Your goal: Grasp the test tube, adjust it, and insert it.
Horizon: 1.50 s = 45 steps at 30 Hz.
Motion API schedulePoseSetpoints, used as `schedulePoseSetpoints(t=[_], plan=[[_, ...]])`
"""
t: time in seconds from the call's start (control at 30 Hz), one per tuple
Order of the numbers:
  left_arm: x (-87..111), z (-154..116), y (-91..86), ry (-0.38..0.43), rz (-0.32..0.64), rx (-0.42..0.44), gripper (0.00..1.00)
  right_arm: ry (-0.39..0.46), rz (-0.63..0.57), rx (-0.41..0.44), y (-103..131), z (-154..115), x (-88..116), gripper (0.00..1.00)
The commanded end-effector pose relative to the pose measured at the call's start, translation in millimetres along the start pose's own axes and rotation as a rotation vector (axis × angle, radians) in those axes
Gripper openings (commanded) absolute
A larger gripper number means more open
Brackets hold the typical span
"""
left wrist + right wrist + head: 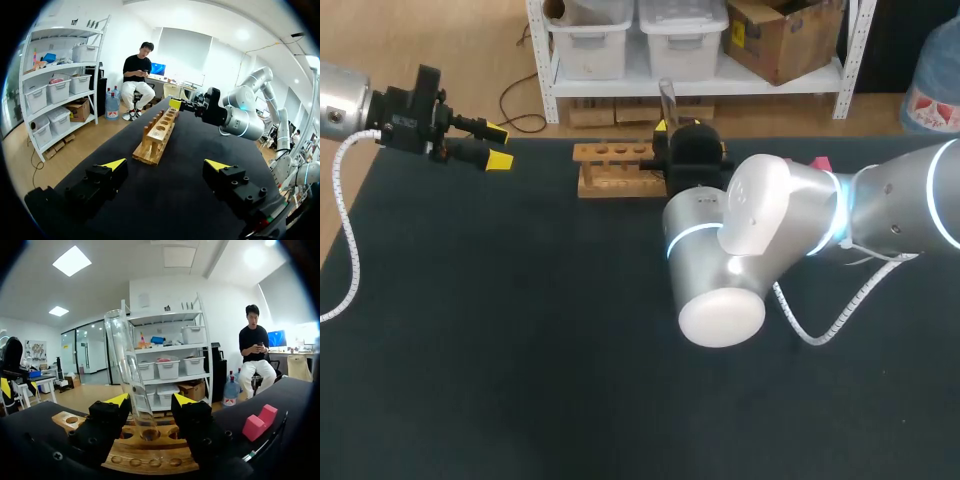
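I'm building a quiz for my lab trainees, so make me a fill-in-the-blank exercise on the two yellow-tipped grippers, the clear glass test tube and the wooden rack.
1. The clear glass test tube stands over the light wooden rack at the ___ gripper.
2. The left gripper is ___ and holds nothing.
3. A small ___ block lies on the black table.
Missing words: right, open, pink.

left hand spread wide, right hand gripping

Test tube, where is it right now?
In the right wrist view, the test tube stands tilted at the right gripper, its lower end at the wooden rack.
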<state>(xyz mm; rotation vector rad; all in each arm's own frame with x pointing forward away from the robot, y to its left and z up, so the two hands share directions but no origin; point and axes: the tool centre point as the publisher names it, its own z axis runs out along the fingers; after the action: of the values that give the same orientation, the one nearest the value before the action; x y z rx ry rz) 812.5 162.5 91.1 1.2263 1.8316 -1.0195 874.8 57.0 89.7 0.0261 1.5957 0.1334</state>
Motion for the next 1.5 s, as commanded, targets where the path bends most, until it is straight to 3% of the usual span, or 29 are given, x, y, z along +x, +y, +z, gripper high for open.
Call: schedulePoseSetpoints(t=[0.03,0.33,0.4,0.47,0.5,0.97,1.27,1.37,1.5], plan=[[1.2,0,-1.1,-0.002,0.002,-0.002,1.00,-0.003,0.001,-0.071,-8,-1,-1,0.52],[1.2,0,-1.1,-0.002,0.002,-0.002,1.00,-0.007,-0.002,-0.074,-8,-5,-4,0.57],[1.2,0,-1.1,-0.002,0.002,-0.002,1.00,-0.007,-0.004,-0.081,-6,-6,-6,0.67],[1.2,0,-1.1,-0.002,0.002,-0.002,1.00,0.009,-0.003,-0.100,-5,-9,-9,0.98],[1.2,0,-1.1,-0.002,0.002,-0.002,1.00,0.013,0.000,-0.104,-5,-12,-11,1.00],[1.2,0,-1.1,-0.002,0.002,-0.002,1.00,0.156,-0.001,-0.252,-12,-80,-42,1.00],[1.2,0,-1.1,-0.002,0.002,-0.002,1.00,0.177,-0.007,-0.266,-22,-107,-52,1.00],[1.2,0,-1.1,-0.002,0.002,-0.002,1.00,0.245,0.049,-0.267,-24,-116,-56,1.00],[1.2,0,-1.1,-0.002,0.002,-0.002,1.00,0.245,0.049,-0.267,-24,-116,-56,1.00]])
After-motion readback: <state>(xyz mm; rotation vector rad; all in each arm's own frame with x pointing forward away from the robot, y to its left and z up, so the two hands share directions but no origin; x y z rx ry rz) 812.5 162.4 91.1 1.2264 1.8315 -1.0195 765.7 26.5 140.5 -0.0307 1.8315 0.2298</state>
